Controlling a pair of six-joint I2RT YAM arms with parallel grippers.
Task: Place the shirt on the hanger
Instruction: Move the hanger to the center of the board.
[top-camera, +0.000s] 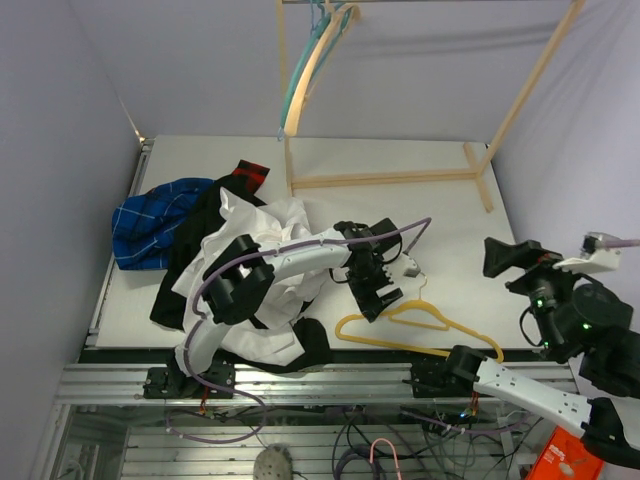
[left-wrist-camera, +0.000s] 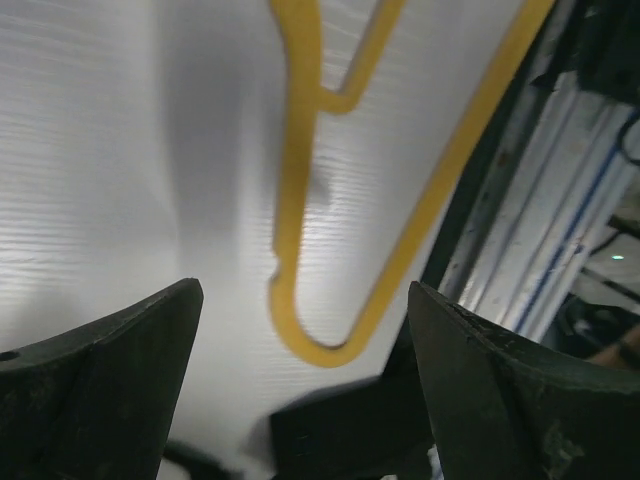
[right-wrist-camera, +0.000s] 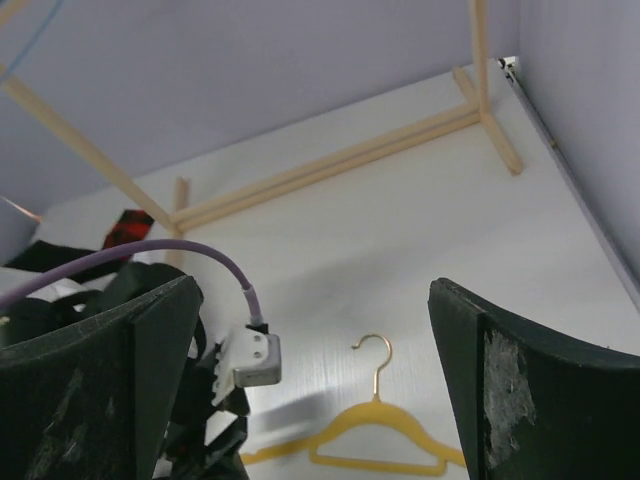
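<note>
left hand (top-camera: 380, 300), right hand (top-camera: 503, 257): spread | 1 yellow hanger (left-wrist-camera: 291, 180) | 1 white shirt (top-camera: 270, 225)

Hanger (top-camera: 420, 325) is lying flat on the table (top-camera: 450, 215), at the near edge, right of centre. Shirt (top-camera: 262, 235) is lying heaped to its left. Left claw (top-camera: 378, 303) is hovering over the hanger's left end. Rack frame (top-camera: 385, 178) is standing behind, toward the far edge.

We see the thin yellow hanger (left-wrist-camera: 291, 170) lying flat just under our left pincer (top-camera: 380, 304); the crumpled white shirt (top-camera: 268, 224) sprawls to its left.
</note>
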